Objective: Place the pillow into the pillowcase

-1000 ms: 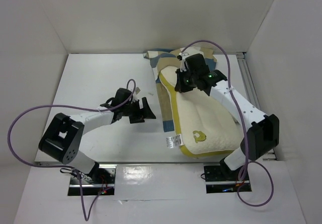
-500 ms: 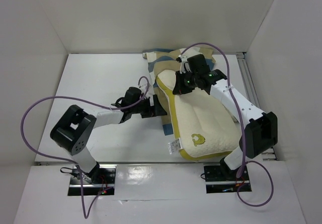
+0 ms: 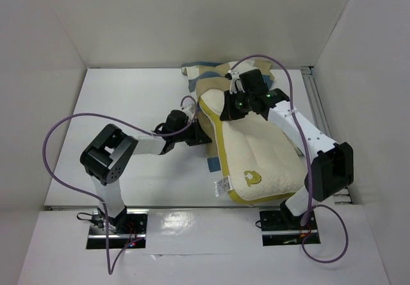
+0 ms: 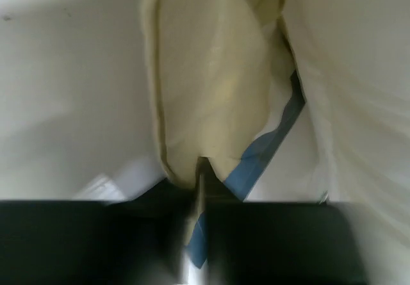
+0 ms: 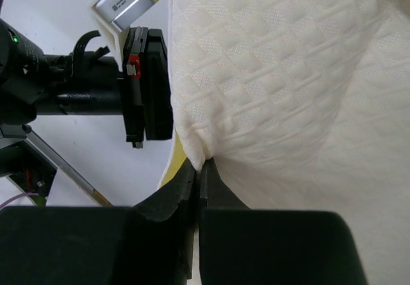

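Observation:
The cream pillow (image 3: 259, 147) with yellow piping lies right of centre, its logo toward the near edge. It rests on the checked pillowcase (image 3: 206, 75), which shows behind it and along its left side. My right gripper (image 3: 227, 110) is shut on a pinch of the pillow's far-left corner and holds that corner raised. In the right wrist view the gripper (image 5: 202, 164) grips the quilted pillow (image 5: 288, 73). My left gripper (image 3: 200, 134) is at the pillow's left side. In its wrist view the gripper (image 4: 200, 170) is shut on the pillowcase (image 4: 205, 73), on cream lining with a blue edge.
The white table (image 3: 128, 105) is boxed in by white walls at the left, back and right. A metal rail (image 3: 317, 99) runs along the right edge. Purple cables loop over both arms. The pillow's small white tag (image 3: 221, 184) sticks out near the front.
My left arm has swung right to the pillow's left side, and its gripper has gone from open to shut on the pillowcase edge. The right gripper has barely moved, still holding the pillow's corner.

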### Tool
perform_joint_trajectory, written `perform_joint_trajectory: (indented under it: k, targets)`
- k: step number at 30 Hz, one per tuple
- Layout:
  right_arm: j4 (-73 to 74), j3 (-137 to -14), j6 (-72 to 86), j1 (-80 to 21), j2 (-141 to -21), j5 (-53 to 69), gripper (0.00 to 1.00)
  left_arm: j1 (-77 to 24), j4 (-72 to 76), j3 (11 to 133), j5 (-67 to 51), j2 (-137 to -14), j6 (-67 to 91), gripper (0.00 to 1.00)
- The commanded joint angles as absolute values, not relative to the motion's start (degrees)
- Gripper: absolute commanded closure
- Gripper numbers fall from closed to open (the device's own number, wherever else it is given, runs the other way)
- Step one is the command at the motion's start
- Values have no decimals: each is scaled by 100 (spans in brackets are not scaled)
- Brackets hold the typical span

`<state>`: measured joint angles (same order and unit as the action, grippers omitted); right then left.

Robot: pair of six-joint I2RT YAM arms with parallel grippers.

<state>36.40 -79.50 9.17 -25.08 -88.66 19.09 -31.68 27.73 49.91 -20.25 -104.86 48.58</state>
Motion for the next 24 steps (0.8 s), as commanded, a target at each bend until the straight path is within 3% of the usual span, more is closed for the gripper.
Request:
perform_joint_trajectory:
  k: [1, 4, 13, 18, 24]
  targets:
    - [3314, -7937, 993, -2470, -8736, 2127, 100, -3190, 3385, 5246, -2153, -10512, 5123, 100]
    - [3261, -7937, 1046, -2470, -8789, 2180, 100, -3190, 2944, 5405, -2101, -10389, 5124, 100]
    - [3313, -8314, 1212, -2610, -9166, 1654, 100, -3190, 4392, 4010, -2900, -9537, 5993, 100]
    - [3313, -8595, 1336, -2742, -9483, 1205, 100, -3190, 4447, 3560, -3049, -9256, 6099, 100]
    - [4103, -11255, 1020, -2776, -10124, 335, 100, -3076, 4579, 4165, -3691, -8738, 6495, 100]
